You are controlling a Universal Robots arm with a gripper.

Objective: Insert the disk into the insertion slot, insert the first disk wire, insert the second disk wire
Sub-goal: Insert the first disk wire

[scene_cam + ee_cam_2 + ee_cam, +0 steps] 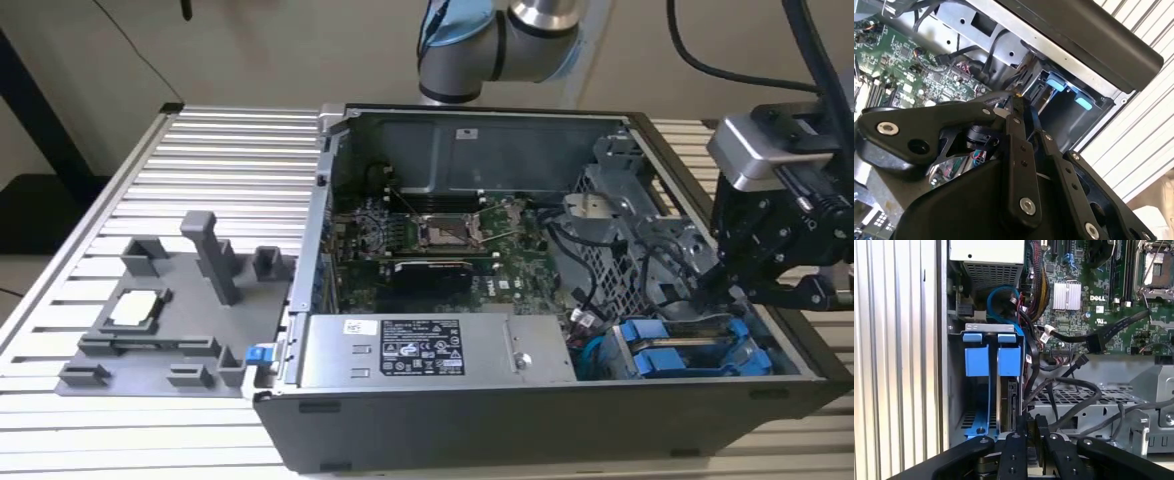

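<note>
Disk (1009, 359) seated on edge in the insertion slot (989, 327), at the near corner of the computer case (534, 430) on the exterior view's right.
The pincer (1030, 420) hangs near it with jaws clenched; whether they pinch anything, I cannot tell. I judge the disk rigid, rather heavy and sensitive to knocks, so the blue carrier frame (1009, 338) is the safest place to hold.
</note>
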